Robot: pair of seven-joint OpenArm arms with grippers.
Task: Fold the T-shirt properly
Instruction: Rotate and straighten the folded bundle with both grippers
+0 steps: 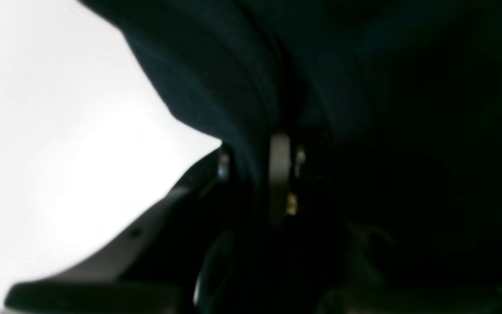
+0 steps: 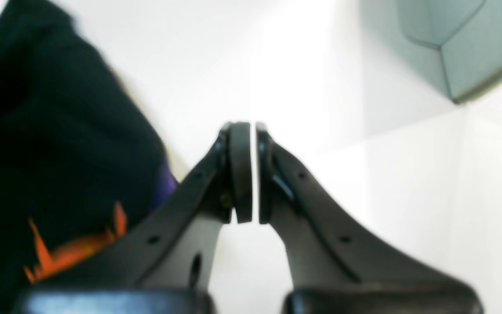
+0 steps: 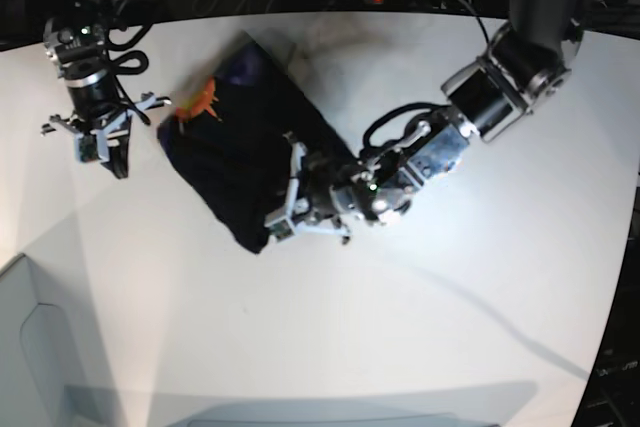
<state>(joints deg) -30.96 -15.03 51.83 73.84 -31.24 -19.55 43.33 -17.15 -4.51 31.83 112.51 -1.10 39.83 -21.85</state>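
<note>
Black shirt (image 3: 240,152), bunched into a slanted oblong on the white table (image 3: 450,297), orange and purple print peeking out at its far left end. Left claw (image 3: 290,187) clamped on the shirt's right edge, cloth pinched between its pads. Right claw (image 3: 105,152) closed on nothing, just left of the shirt. Wide bare tabletop near and right.
</note>
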